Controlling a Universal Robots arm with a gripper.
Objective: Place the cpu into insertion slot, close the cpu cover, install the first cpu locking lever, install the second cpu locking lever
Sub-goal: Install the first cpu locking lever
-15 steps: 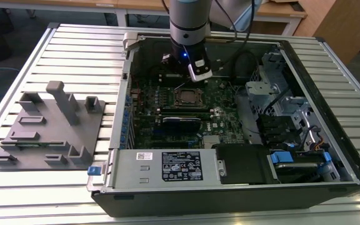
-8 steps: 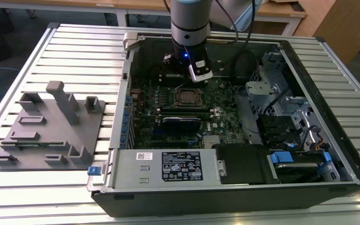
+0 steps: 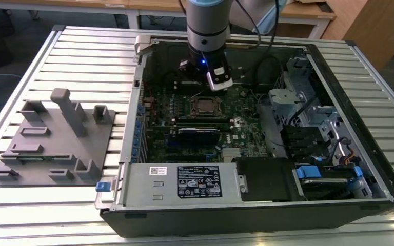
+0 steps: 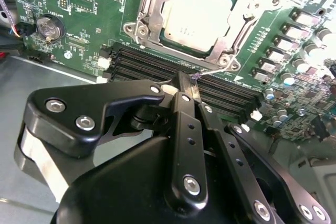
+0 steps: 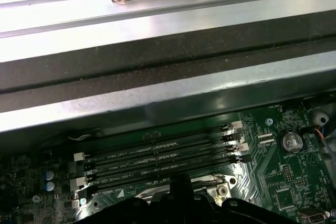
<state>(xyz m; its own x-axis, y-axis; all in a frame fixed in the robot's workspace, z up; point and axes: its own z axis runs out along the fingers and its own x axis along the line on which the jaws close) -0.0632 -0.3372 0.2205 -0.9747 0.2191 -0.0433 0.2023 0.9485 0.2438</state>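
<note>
The silvery cpu [image 4: 202, 17] lies flat in the insertion slot [image 3: 192, 106] on the green motherboard. The silver cpu cover [image 4: 152, 11] lies down around it as a frame. A thin wire locking lever [image 4: 215, 70] runs along the socket's edge nearest my gripper, and its end sits right beside my fingertips. My gripper [image 4: 185, 80] is shut, its black fingers pressed together with nothing seen between them. In the exterior view my gripper [image 3: 216, 84] hangs just behind the socket. The first wrist view shows my gripper [image 5: 181, 184] low over the socket's corner.
Black memory slots [image 4: 157, 66] lie between my gripper and the socket. A coin battery [image 4: 48, 26] sits on the board. The case's metal wall [image 5: 157, 103] rises close behind. A drive cage [image 3: 293, 97], power supply [image 3: 183, 182] and grey fixture [image 3: 53, 138] surround the board.
</note>
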